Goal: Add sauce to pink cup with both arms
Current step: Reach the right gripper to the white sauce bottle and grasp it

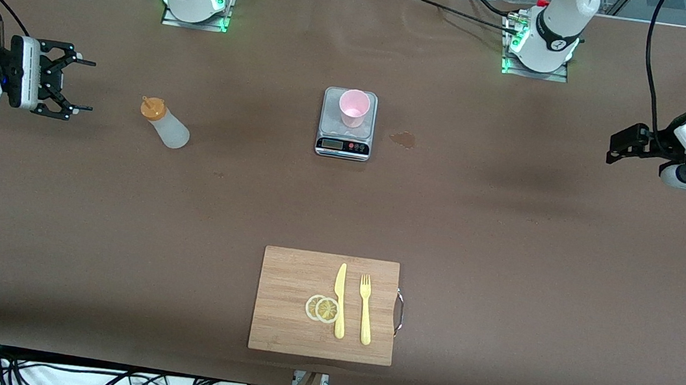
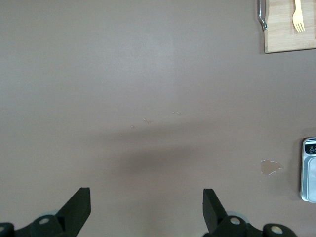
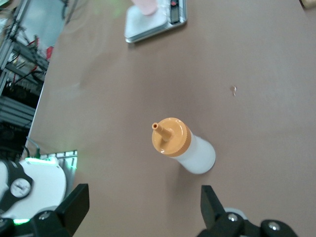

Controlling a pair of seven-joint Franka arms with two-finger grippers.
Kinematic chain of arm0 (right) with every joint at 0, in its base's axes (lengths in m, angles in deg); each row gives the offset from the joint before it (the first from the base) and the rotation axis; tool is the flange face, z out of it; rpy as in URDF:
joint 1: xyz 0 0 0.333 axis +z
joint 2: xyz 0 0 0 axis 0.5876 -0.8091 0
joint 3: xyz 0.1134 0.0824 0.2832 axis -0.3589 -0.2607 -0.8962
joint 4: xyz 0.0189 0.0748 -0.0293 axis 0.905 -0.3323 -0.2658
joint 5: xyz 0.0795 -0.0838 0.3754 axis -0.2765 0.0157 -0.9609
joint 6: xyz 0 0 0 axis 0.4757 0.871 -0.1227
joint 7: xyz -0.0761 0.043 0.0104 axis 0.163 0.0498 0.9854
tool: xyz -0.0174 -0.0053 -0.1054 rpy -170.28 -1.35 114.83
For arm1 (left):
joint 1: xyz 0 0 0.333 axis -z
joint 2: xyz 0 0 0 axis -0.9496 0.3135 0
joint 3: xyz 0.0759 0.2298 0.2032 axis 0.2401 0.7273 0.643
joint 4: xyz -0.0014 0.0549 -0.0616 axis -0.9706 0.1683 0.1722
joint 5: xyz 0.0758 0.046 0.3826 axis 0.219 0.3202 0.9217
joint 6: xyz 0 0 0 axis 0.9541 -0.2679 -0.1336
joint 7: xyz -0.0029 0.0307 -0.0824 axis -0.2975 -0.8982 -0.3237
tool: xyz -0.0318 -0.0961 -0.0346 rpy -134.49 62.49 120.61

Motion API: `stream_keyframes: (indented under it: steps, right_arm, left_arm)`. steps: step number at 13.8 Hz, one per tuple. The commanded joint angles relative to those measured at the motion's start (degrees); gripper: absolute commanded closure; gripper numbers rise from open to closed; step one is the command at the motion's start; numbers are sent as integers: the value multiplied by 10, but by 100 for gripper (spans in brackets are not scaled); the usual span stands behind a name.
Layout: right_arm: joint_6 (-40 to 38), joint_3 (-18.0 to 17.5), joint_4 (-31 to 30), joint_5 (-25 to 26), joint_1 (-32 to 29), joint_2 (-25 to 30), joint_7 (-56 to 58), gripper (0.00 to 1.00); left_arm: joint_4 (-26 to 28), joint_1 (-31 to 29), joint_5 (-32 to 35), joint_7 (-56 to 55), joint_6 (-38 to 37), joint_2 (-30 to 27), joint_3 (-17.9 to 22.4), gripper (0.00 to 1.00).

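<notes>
Right now both my right tool (image 1: pixel 78 86) and left tool (image 1: pixel 613 147) hang wide open and empty, the sauce bottle (image 1: pixel 166 123) upright toward the right arm's end from the scale (image 1: pixel 344 143) carrying the pink cup (image 1: pixel 353 108), so a careless sideways grab could topple that bottle.

The pink cup (image 1: pixel 354 108) stands on the scale (image 1: pixel 344 143) at mid-tabletop (image 1: pixel 507 239), toward the robots' edge. The sauce (image 1: pixel 165 123) stands well apart from it, toward the right arm's end. The cutting board (image 1: pixel 290 304) lies at the camera-side edge, carrying lemon slices (image 1: pixel 323 308), knife (image 1: pixel 339 300) and fork (image 1: pixel 365 308) side by side.
</notes>
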Motion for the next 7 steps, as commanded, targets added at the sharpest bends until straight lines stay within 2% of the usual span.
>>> stream_keyframes:
  steps: [1, 4, 7]
  right_arm:
    - [-5, 14, -11, -44, -17, -29, 126, 0]
    - [-5, 31, -14, -86, -22, -77, 224, 0]
    - [-5, 34, -14, -148, -23, -147, 320, 0]
  left_arm:
    - [-8, 1, 8, 9, -15, -4, -1, 0]
    - [-20, 2, 8, 8, -16, 4, -2, 0]
    - [-20, 3, 9, 7, -26, 5, -6, 0]
